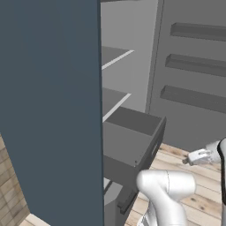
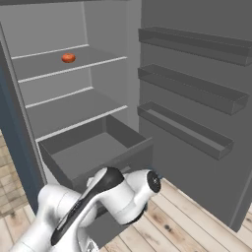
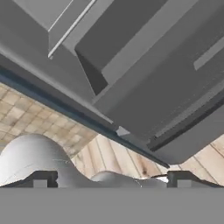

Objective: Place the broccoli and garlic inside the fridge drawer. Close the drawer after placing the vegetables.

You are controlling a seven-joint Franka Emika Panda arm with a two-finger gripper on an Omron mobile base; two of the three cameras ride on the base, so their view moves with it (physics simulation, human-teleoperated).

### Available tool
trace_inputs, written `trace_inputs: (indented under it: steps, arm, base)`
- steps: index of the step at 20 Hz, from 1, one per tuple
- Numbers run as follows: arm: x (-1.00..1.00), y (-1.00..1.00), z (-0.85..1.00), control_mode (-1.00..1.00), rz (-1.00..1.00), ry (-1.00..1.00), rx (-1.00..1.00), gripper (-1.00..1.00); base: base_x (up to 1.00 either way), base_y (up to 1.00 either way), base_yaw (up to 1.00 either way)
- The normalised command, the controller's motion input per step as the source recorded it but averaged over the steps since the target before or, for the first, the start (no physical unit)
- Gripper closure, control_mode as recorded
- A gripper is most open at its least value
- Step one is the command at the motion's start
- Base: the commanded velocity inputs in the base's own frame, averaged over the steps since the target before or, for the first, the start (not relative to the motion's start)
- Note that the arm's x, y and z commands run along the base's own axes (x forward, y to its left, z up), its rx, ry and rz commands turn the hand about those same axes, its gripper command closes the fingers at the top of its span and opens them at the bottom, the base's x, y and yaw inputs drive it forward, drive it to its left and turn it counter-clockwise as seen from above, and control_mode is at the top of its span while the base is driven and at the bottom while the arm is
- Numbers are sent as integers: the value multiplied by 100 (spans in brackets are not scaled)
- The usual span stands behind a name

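Fridge stands open. The fridge drawer (image 2: 93, 152) is pulled out from the bottom of the cabinet, a dark grey box with a flat front panel; its inside floor reads bare grey in the right base view. In the left base view the drawer (image 1: 132, 141) juts out past the edge of the big blue-grey fridge side wall, and a dark bar handle (image 1: 154, 148) runs along the front below it. A second, lower drawer front with that handle (image 1: 126, 201) sits beneath it.

Above the drawer, thin grey shelves (image 2: 74, 106) step up the cabinet. On an upper shelf lies a small round orange-red thing (image 2: 68, 58), too small to name. The inner side of the right-hand door carries three long door racks (image 2: 189, 86).

The arm (image 2: 98, 202) folds low in front of the drawer, elbow close to the front panel. In the left base view the hand (image 1: 201, 156) shows over the wooden floor (image 1: 194, 194), to the right of the drawer and apart from it; fingers too small to read there. In the hand view the two fingertips (image 3: 40, 179) sit wide apart at the bottom edge, nothing between them; the drawer (image 3: 144, 87) fills the upper part, seen tilted.
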Motion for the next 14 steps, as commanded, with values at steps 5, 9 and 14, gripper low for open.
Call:
trace_inputs:
  steps: [5,9,14]
  arm:
    - [40,0,-32,-100,-12,0,31,-100]
    - [51,0,-28,-100,-17,0,28,-100]
    - [56,0,-16,-100,-26,7,21,-100]
  base:
    - [0,0,0]
    - [0,0,0]
    - [0,0,0]
